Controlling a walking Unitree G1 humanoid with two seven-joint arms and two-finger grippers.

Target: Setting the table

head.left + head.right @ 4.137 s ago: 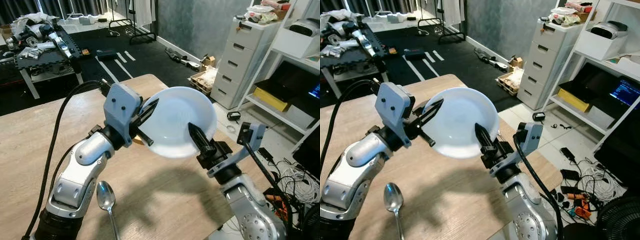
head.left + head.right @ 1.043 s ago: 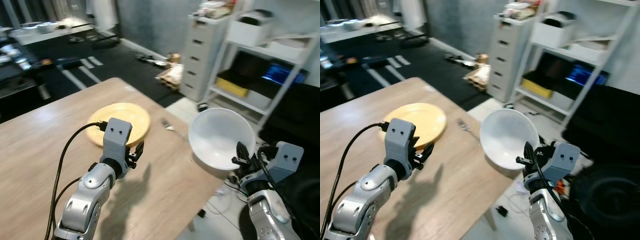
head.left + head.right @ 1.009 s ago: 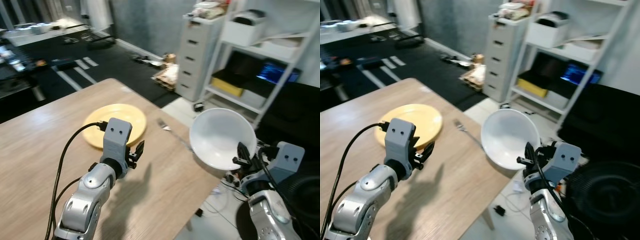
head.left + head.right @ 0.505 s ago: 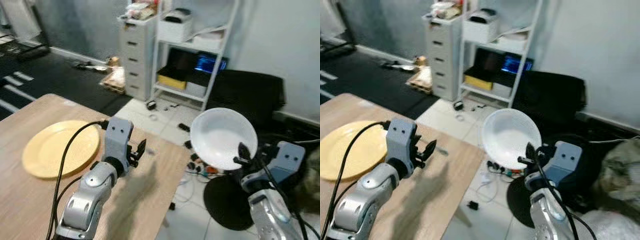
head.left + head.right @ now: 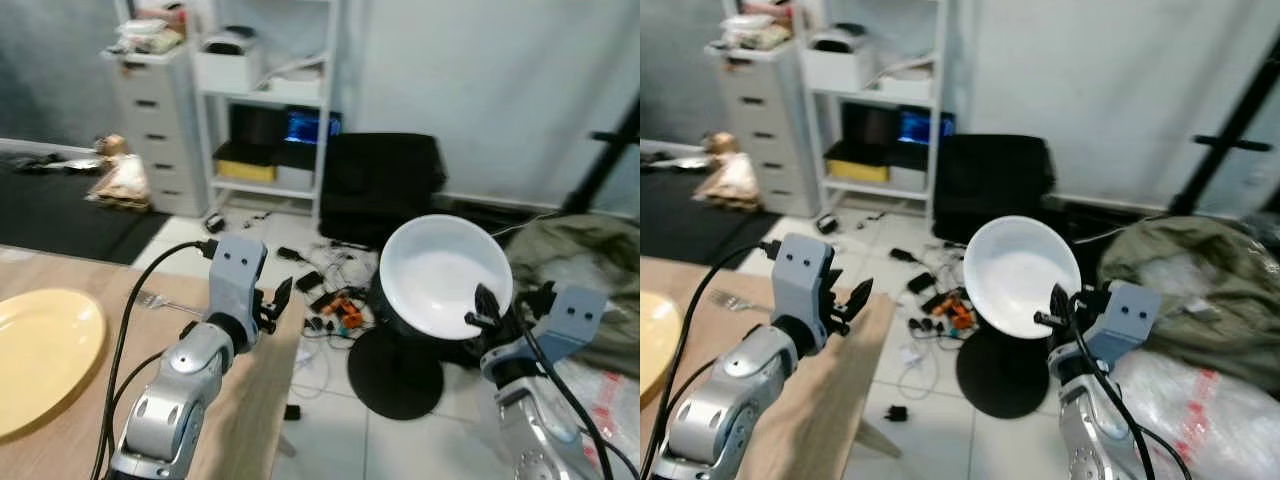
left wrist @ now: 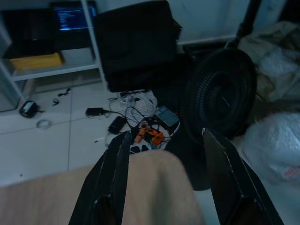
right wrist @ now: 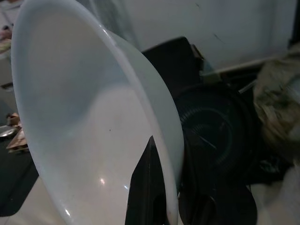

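Note:
My right gripper (image 5: 482, 308) is shut on the rim of a white bowl (image 5: 438, 272), held tilted in the air beyond the table, above the floor. In the right wrist view the white bowl (image 7: 89, 117) looms large, with one black finger (image 7: 146, 192) pressed inside its rim. My left gripper (image 5: 275, 300) hangs open and empty over the wooden table's (image 5: 245, 410) right corner. Its two fingers (image 6: 115, 178) frame that table corner (image 6: 154, 187) in the left wrist view. A yellow plate (image 5: 40, 350) lies on the table at far left, with a fork (image 5: 160, 300) beside it.
A black fan (image 5: 400, 370) and loose cables (image 5: 325, 300) lie on the tiled floor past the table edge. Behind stand a white drawer unit (image 5: 150, 120), a white shelf (image 5: 270, 100) and a black case (image 5: 385, 175). A grey-green bag (image 5: 590, 260) and plastic bags (image 5: 1200, 420) fill the right.
The camera has swung right, so the table, plate and fork now sit at the left edge. The bowl stays in my right gripper; the left stays open.

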